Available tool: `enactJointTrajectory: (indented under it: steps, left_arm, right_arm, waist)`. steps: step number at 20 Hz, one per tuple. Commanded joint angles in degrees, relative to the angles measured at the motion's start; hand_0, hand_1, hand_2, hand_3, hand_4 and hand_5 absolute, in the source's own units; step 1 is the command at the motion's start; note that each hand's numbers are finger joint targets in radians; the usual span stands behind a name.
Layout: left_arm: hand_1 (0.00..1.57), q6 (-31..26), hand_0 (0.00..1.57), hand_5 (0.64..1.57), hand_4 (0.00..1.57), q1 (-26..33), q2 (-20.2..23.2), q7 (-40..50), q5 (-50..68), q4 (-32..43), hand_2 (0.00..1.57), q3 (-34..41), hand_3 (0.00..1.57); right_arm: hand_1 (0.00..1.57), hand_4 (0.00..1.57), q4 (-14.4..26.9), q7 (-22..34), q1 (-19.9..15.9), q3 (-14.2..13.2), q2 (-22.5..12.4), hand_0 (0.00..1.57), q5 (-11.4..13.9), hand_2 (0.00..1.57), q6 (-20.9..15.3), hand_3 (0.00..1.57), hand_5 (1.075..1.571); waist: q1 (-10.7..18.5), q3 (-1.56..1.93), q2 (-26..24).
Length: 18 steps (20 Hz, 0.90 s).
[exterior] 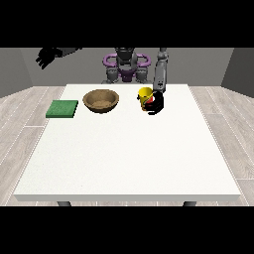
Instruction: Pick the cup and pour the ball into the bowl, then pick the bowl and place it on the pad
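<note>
On the white table [129,149] a yellow cup [144,94] stands upright near the far edge, right of the middle, and the hand at the view's right [155,104] is down at it, its black fingers curled against the cup's near right side so that they cover the lower part of it. The ball cannot be made out. Just left of the cup, apart from it, sits the brown wooden bowl [101,100], upright on the table. Further left, at the table's left edge, lies the flat green pad [62,108], close beside the bowl. The hand at the view's left [45,56] is raised high beyond the table's corner, touching nothing, its fingers hanging relaxed
</note>
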Motion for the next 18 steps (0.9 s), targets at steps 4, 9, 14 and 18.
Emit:
enactJointTrajectory:
  steps: [4,9,14,18]
  left_arm:
    - [1.29,8.8,1.29,1.446,1.41,-4.0,-1.2,15.1,-11.7,-0.5,1.57,-9.9,1.57]
    - [1.35,22.2,1.35,1.540,1.42,-6.9,-0.8,24.1,-28.8,4.5,1.57,-20.4,1.57]
    - [1.36,21.4,1.36,1.535,1.46,-16.5,-1.5,41.4,-41.2,9.5,1.57,-28.0,1.57]
    - [1.36,20.1,1.36,1.535,1.46,-19.8,-5.3,51.1,-47.9,11.5,1.57,-31.8,1.57]
  right_arm:
    - [0.00,0.64,9.8,1.6,0.4,-2.3,-1.7,0.00,-0.2,0.00,0.1,0.33,1.565]
    - [0.00,0.65,10.7,3.2,-0.1,0.3,-1.3,0.00,1.1,0.00,0.6,0.24,1.564]
    - [0.00,0.68,16.6,1.0,-1.4,-1.4,-1.3,0.00,0.7,0.00,0.9,0.08,1.561]
    - [0.00,0.69,21.3,-1.3,-0.2,-3.7,-3.9,0.00,0.2,0.00,3.9,0.00,1.560]
  waist:
    - [3.6,-0.10,-9.7]
    - [2.2,0.15,-12.5]
    - [4.2,0.05,-14.6]
    - [5.2,-0.10,-15.3]
